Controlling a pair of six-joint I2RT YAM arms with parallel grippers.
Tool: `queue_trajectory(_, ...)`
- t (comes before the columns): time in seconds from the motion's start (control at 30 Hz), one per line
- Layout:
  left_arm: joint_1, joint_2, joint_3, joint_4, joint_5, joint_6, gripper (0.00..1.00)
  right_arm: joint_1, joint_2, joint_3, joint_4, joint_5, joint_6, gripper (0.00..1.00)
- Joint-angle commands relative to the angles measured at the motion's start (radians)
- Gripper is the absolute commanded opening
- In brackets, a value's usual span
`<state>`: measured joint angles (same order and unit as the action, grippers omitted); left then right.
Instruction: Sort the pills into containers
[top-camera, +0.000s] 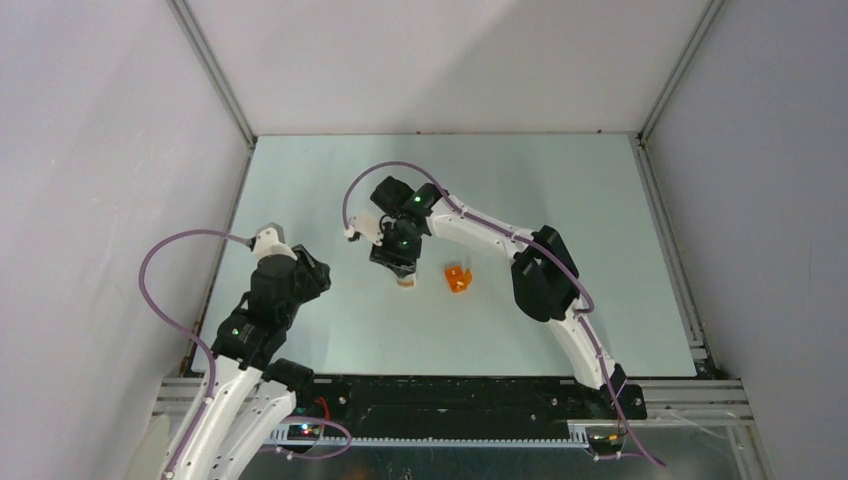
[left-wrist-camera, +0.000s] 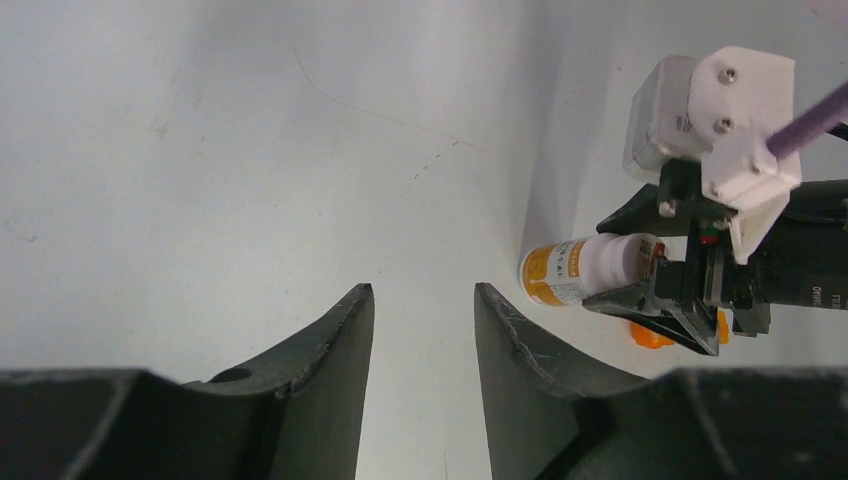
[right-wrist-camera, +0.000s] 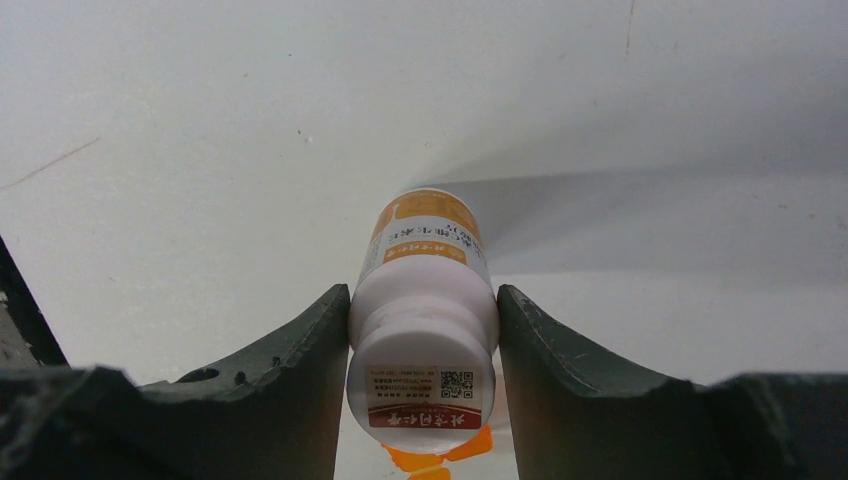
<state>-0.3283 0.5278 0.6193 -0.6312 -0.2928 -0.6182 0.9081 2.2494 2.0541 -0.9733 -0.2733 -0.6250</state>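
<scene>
My right gripper (right-wrist-camera: 423, 295) is shut on the white pill bottle (right-wrist-camera: 425, 250), its fingers gripping just below the white cap, which bears a red-marked label. The bottle's orange-labelled base points down at the table. From above, the right gripper (top-camera: 403, 268) holds the bottle (top-camera: 406, 283) mid-table. The bottle also shows in the left wrist view (left-wrist-camera: 585, 268). The orange translucent cup (top-camera: 458, 277) stands just right of the bottle, and part of it shows below the cap (right-wrist-camera: 430, 460). My left gripper (left-wrist-camera: 422, 295) is open and empty, left of the bottle (top-camera: 320, 272). I see no loose pills.
The pale table (top-camera: 560, 190) is bounded by grey walls and metal rails on the left, back and right. The right arm's purple cable (top-camera: 360, 185) loops above its wrist. The right wrist's white camera mount (left-wrist-camera: 735, 110) is in the left wrist view.
</scene>
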Motion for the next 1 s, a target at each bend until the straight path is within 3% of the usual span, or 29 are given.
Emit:
queue_trajectory(0.0,0.007,-0.002,0.050,0.017,-0.005,0.023,0.47,0.009,0.016,0.058,0.032,0.116,0.172,0.37)
queue_trajectory(0.33,0.007,0.021,0.041,0.033,-0.003,-0.014,0.49,0.054,-0.102,-0.066,0.188,0.485,0.995,0.34)
queue_trajectory(0.43,0.007,0.024,0.031,0.045,0.008,-0.016,0.50,0.068,-0.101,-0.058,0.162,0.617,1.132,0.32)
queue_trajectory(0.67,0.007,0.037,0.014,0.078,0.025,-0.030,0.50,0.086,-0.085,-0.016,0.011,0.764,1.481,0.32)
queue_trajectory(0.9,0.007,0.024,-0.007,0.123,0.052,-0.037,0.52,0.093,-0.030,0.056,-0.049,0.670,1.611,0.55)
queue_trajectory(0.97,0.007,0.024,-0.006,0.124,0.055,-0.032,0.52,0.095,-0.021,0.095,-0.052,0.681,1.600,0.73)
